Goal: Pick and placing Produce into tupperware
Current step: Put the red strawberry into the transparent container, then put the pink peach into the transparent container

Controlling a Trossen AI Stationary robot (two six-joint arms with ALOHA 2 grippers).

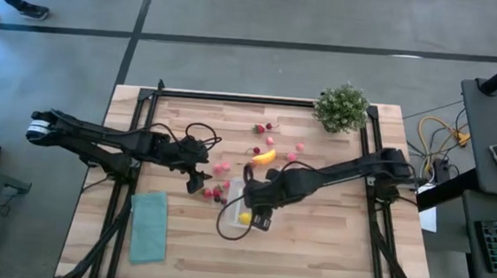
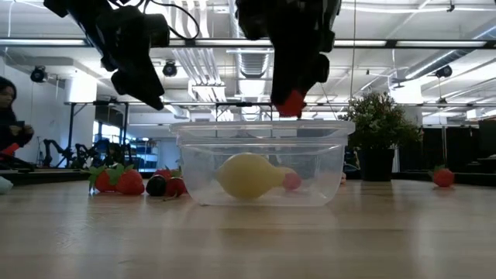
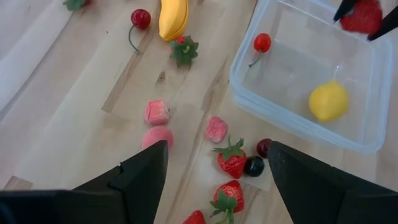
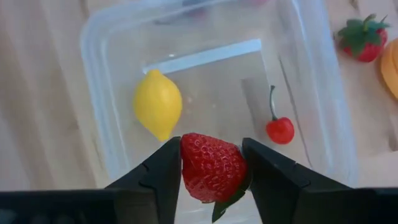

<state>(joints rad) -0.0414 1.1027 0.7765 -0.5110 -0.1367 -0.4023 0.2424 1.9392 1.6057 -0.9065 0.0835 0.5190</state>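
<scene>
The clear tupperware (image 1: 227,215) stands on the table near its middle, with a yellow lemon (image 4: 157,102) and a red cherry (image 4: 280,129) lying on its floor. My right gripper (image 4: 211,149) hovers just above the tupperware's opening, shut on a red strawberry (image 2: 292,102). My left gripper (image 3: 214,149) is open and empty, above loose strawberries (image 3: 231,158) and pink pieces (image 3: 157,112) that lie on the table to the left of the tupperware. A yellow-orange banana piece (image 1: 265,155) lies farther back. My right gripper pinches the strawberry by its two opposite sides (image 4: 189,168) between its two fingers. The fingers come from above, pointing down. The strawberry is lifted clear, above the tupperware's rim, over its inside.
A green potted plant (image 1: 342,107) stands at the table's far right. A flat teal cloth (image 1: 148,226) lies at the near left. More cherries and berries (image 1: 263,129) are scattered on the far middle of the table. A person (image 2: 8,116) shows in the room behind.
</scene>
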